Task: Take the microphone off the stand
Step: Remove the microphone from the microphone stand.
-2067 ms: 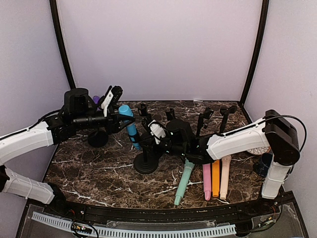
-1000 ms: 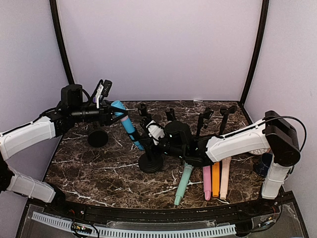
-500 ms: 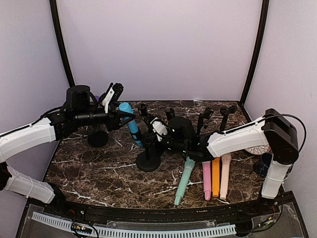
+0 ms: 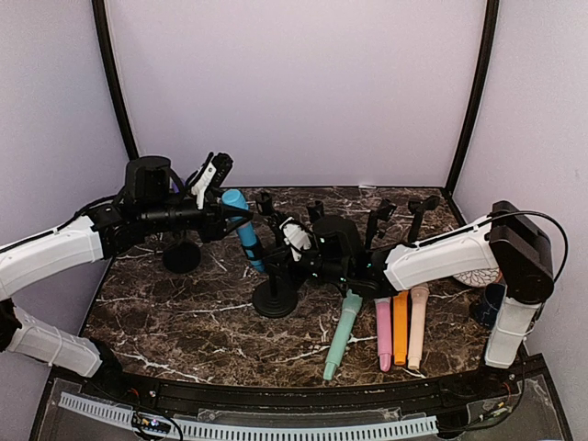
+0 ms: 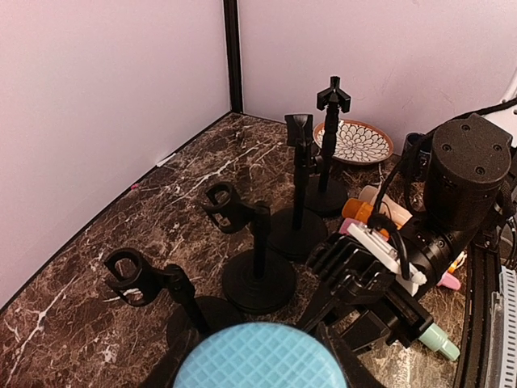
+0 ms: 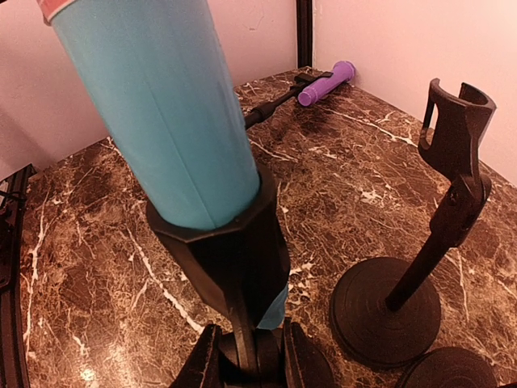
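- A white slotted strip runs along the front rail. Beyond it, the table is dark brown marble with white veins.
- At about 4 o'clock from mid-table, four loose microphones lie side by side on the marble: green microphone, pink microphone, orange microphone and cream microphone.
- The stand has its round base on the marble near mid-table.
- The right gripper, reaching in from 3 o'clock, is clenched on the stand's thin stem, one finger on each side.
- The blue microphone sits in the stand's clip and leans toward 11 o'clock.
- The left gripper comes in from 9 o'clock and grasps the blue microphone just below its head.
- Farther back, four empty stands range from 12 toward 2 o'clock.
- A purple microphone rests on another stand at 10 o'clock.
- A dark cup and a patterned plate sit at 3 o'clock by the right wall.
- Pale lilac walls close the room, with black posts at the back corners.
- The right wrist view shows the clip's black collar wrapped around the blue body, with the tail poking out beneath it. From above, that joint is visible too.
- Only the left wrist view shows the head's quilted mesh, the plate's petal pattern and the shape of each empty clip. The overhead view alone shows both arms meeting at the stand.
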Robot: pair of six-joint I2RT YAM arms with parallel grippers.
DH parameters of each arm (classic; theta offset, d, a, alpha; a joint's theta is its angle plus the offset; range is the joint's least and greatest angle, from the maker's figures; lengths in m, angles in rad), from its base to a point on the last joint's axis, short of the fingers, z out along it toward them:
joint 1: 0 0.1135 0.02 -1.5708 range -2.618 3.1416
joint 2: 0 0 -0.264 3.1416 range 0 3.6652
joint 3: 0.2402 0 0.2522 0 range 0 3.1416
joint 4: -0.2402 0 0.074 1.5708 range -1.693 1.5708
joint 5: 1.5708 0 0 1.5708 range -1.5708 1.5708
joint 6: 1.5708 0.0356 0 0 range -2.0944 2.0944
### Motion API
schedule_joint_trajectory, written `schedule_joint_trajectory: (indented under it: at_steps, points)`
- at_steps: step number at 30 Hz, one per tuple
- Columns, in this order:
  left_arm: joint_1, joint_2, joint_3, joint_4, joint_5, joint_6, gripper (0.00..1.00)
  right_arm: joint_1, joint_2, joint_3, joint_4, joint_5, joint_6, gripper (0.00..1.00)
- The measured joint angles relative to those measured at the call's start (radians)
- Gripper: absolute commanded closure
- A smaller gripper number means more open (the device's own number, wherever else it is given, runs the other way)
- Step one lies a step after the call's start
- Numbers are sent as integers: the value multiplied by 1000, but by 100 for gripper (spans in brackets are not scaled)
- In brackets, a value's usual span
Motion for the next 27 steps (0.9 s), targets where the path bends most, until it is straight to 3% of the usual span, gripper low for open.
schedule_joint_trajectory:
  at_steps: [6, 14, 27]
  points:
    - [11, 11, 19, -20, -18, -37, 100, 0, 0, 0, 1, 3, -5, 100]
    - [106, 38, 32, -23, 106, -140, 100, 14, 0, 4, 0, 44, -14, 100]
    - [171, 67, 41, -25, 201, -218, 100, 76, 3, 23, -26, 174, -92, 100]
